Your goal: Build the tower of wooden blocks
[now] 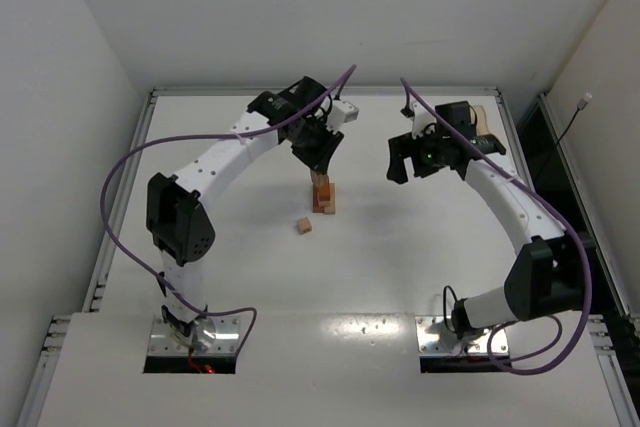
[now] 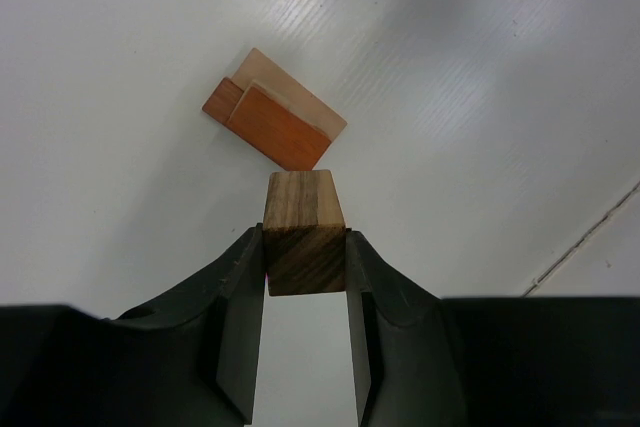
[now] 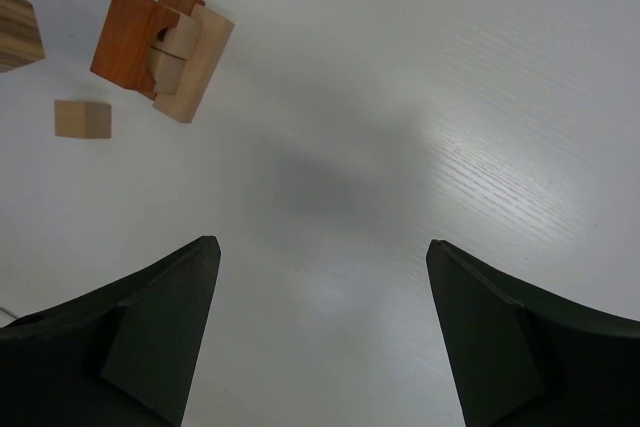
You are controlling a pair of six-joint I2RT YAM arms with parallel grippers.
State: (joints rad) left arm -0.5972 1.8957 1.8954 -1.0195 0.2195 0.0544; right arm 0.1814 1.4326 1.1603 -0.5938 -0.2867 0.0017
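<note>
The wood block tower [image 1: 324,200] stands mid-table as a low cluster of reddish-orange and tan blocks [image 2: 275,112]; the right wrist view shows it too [image 3: 155,47]. My left gripper [image 1: 320,169] hangs just above it, shut on a dark-striped wooden block [image 2: 303,232] that is held clear of the stack. That block's end also shows at the left edge of the right wrist view [image 3: 18,32]. A small tan cube [image 1: 304,226] lies loose on the table near the tower [image 3: 82,118]. My right gripper [image 1: 408,169] hovers to the tower's right, open, with only bare table between its fingers [image 3: 160,337].
The white table [image 1: 400,267] has a raised metal rim [image 1: 120,177] along its back and sides [image 1: 330,90]. Purple cables loop off both arms. Walls close in at the left, back and right.
</note>
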